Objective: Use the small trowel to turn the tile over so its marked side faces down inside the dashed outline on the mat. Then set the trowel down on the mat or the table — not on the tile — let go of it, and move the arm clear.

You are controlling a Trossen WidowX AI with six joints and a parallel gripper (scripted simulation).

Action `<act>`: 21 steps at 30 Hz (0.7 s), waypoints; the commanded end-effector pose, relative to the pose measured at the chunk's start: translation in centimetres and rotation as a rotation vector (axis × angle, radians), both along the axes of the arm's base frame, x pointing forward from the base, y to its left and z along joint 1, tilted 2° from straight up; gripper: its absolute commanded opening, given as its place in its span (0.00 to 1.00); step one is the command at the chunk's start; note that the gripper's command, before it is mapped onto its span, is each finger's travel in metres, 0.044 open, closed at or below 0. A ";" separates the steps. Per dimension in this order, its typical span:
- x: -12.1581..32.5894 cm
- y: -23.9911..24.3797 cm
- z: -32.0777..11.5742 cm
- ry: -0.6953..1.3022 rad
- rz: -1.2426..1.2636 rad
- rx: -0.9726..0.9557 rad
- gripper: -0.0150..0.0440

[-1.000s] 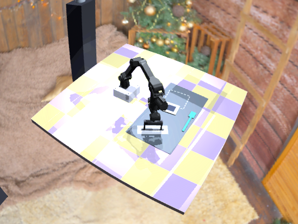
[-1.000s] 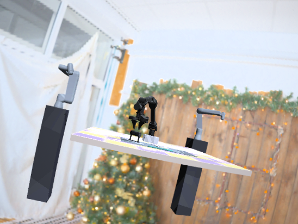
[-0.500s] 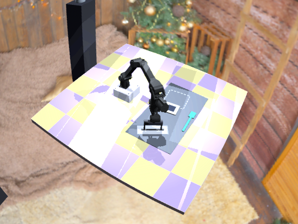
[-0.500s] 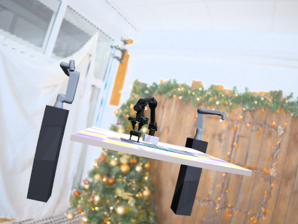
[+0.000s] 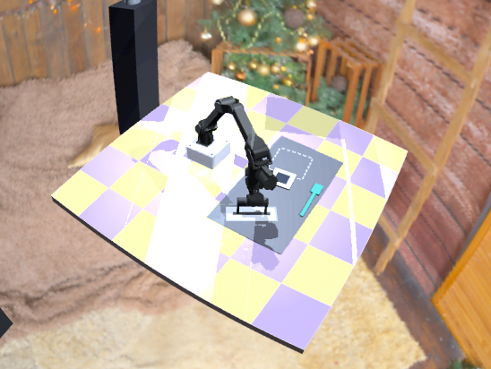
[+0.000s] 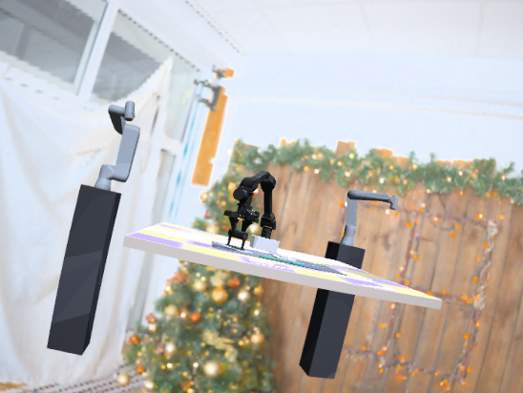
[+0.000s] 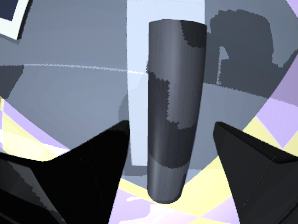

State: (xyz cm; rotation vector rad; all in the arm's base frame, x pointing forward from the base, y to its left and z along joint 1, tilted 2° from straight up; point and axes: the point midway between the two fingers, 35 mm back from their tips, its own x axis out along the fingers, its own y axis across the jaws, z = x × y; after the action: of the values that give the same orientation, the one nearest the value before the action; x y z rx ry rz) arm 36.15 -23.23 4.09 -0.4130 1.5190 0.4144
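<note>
The trowel (image 5: 251, 218) (image 6: 238, 235) (image 7: 137, 100) has a pale flat plate with a dark raised bar handle; it lies at the mat's near left edge. My gripper (image 5: 256, 201) (image 6: 239, 230) (image 7: 173, 128) is open over it. In the wrist view the handle lies between the fingers with a gap on each side. The tile (image 5: 283, 178) (image 7: 7, 12), white with a dark square facing up, lies flat on the mat (image 5: 287, 201) (image 7: 65, 100), at the lower left of the dashed outline (image 5: 312, 158). The arm hides part of the outline's left side.
A teal spatula-shaped tool (image 5: 316, 189) lies on the mat's right part, right of the tile. The arm's pale base block (image 5: 208, 153) (image 6: 264, 244) stands left of the mat. Dark pillars (image 5: 136, 67) (image 6: 86, 267) with grey arms in the exterior view stand off the table.
</note>
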 end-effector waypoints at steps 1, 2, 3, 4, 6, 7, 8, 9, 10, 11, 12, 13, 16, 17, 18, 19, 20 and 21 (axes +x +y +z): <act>0.0 0.1 -0.8 0.000 -0.004 0.003 0.71; 0.0 0.1 -0.9 0.000 -0.004 0.003 0.71; 0.0 0.1 -1.0 0.000 -0.004 0.003 0.71; 0.0 0.1 -1.0 0.000 -0.004 0.003 0.71; 0.0 0.1 -1.0 0.000 -0.004 0.003 0.62; 0.0 0.1 -1.0 0.000 -0.004 0.003 0.58; 0.0 0.1 -1.0 0.000 -0.004 0.003 0.53; 0.0 0.1 -1.0 0.000 -0.004 0.003 0.49; 0.0 0.1 -1.0 0.000 -0.004 0.003 0.48; 0.0 0.1 -1.0 0.000 -0.004 0.003 0.47; 0.0 0.1 -1.0 0.000 -0.004 0.003 0.47; 0.0 0.1 -1.0 0.000 -0.004 0.003 0.47; 0.0 0.1 -1.0 0.000 -0.004 0.003 0.47; 0.0 0.1 -1.0 0.000 -0.004 0.003 0.47; 0.0 0.1 -1.0 0.000 -0.004 0.003 0.47; 0.0 0.1 -1.0 0.000 -0.004 0.003 0.47; 0.0 0.1 -1.0 0.000 -0.004 0.003 0.47; 0.0 0.1 -1.0 0.000 -0.004 0.003 0.47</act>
State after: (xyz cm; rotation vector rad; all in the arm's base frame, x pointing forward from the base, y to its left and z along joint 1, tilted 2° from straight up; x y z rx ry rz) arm 36.06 -23.16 3.14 -0.4107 1.5210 0.4155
